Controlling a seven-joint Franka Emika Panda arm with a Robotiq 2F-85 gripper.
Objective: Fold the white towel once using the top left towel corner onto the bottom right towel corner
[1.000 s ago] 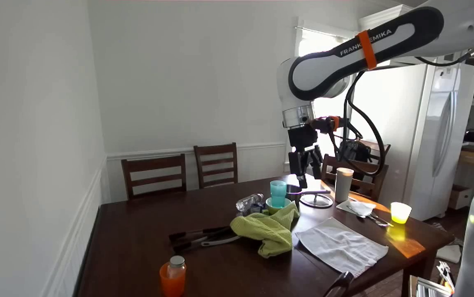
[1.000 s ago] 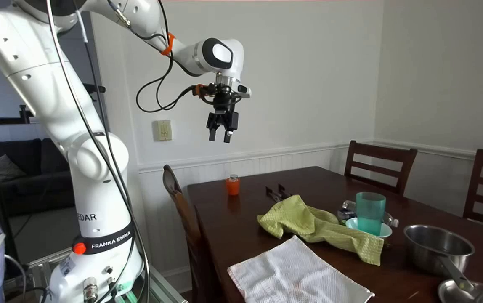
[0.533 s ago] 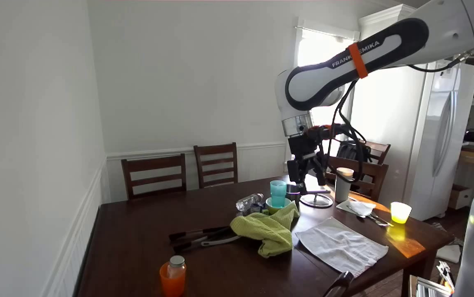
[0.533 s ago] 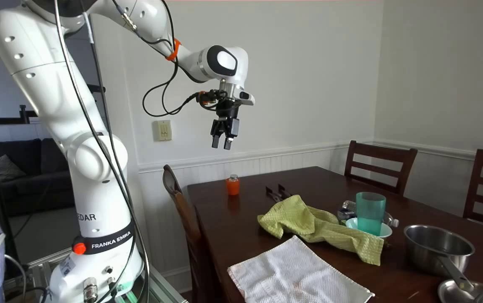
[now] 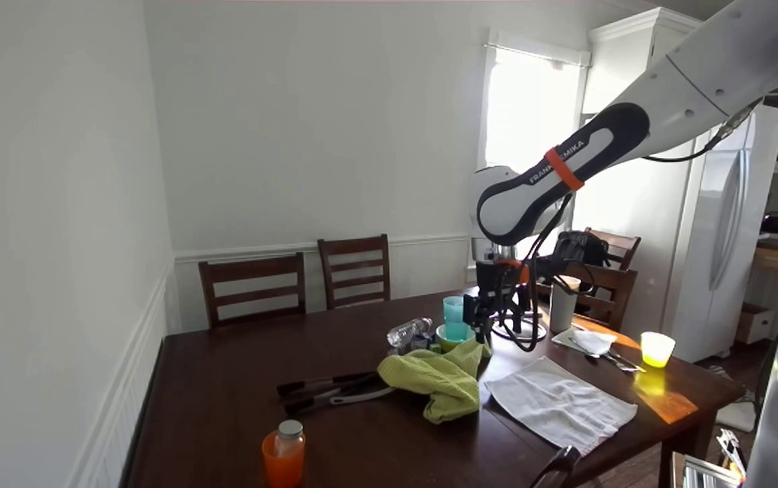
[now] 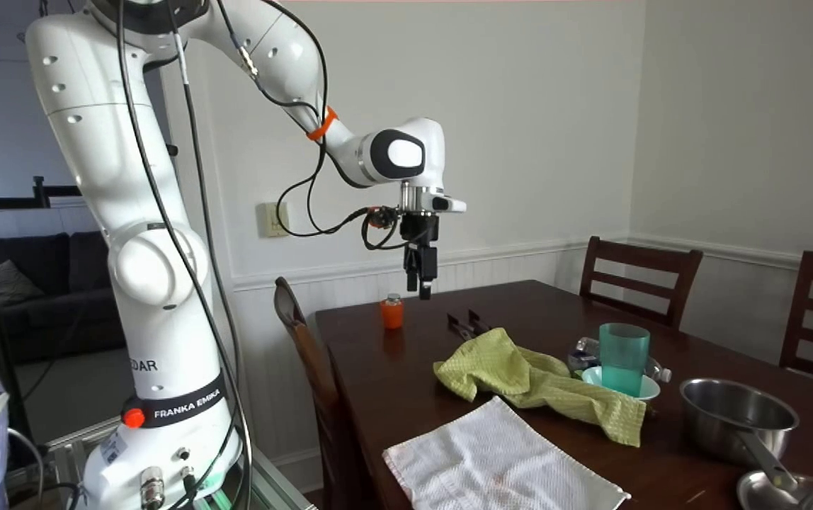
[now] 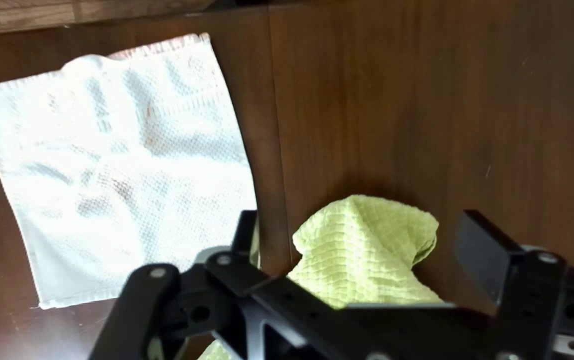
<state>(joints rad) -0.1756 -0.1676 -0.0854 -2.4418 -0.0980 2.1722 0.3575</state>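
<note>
In the left half of the wrist view, the white towel (image 7: 117,185) lies laid out on the dark wooden table (image 7: 367,100), a roughly square single layer, creased through the middle, a little ruffled along its upper edge. Both exterior views agree, as far as each shows it: no corner brought over onto another. My read: fold not begun. Left to do, as I judge it: choose the starting corner, pinch it, carry it across to the opposite one, lay it down, let go, back off. Which corner counts as top left depends on where one stands; I can't settle that from here. Three corners show in the wrist view, one right at the left border; the fourth, toward the lower right, is hidden behind the gripper (image 7: 359,230). Tool: fingers (image 7: 482,250) spread wide, a broad gap between them, nothing held. In line with that gap, lower middle of the wrist frame, a crumpled yellow-green waffle-weave towel (image 7: 362,250), but no contact that I can see: in an exterior view the black fingertips (image 6: 425,289) hang in the air, well above the table. I'd want to shift toward the white one before descending; dropping straight down here would risk snagging the wrong cloth.
</note>
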